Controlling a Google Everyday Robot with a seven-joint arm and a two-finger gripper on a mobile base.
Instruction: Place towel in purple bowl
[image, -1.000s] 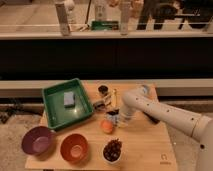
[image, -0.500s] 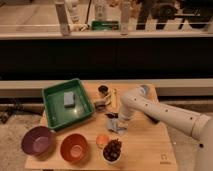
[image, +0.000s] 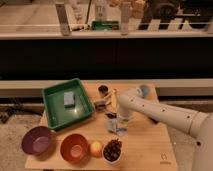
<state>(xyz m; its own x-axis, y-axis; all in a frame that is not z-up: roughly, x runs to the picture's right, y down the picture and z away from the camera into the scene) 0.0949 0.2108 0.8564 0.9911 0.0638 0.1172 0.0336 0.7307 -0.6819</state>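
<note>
The purple bowl (image: 38, 140) stands empty at the table's front left corner. A grey-blue sponge (image: 68, 98) lies in the green tray (image: 55, 112) at the back left. My gripper (image: 117, 126) points down at the table's middle, right of the tray and just behind the bowl of dark grapes (image: 113, 150). It is at the grey-blue towel, far from the purple bowl. The white arm (image: 160, 112) reaches in from the right.
An orange bowl (image: 74, 147) stands beside the purple bowl, with an orange fruit (image: 95, 148) between it and the grapes. A banana (image: 113, 100), a small dark cup (image: 103, 90) and a pale cup (image: 144, 91) sit at the back.
The orange fruit has moved from beside the gripper to the front left, ending between the orange bowl and the grapes. The gripper has stayed in about the same place.
</note>
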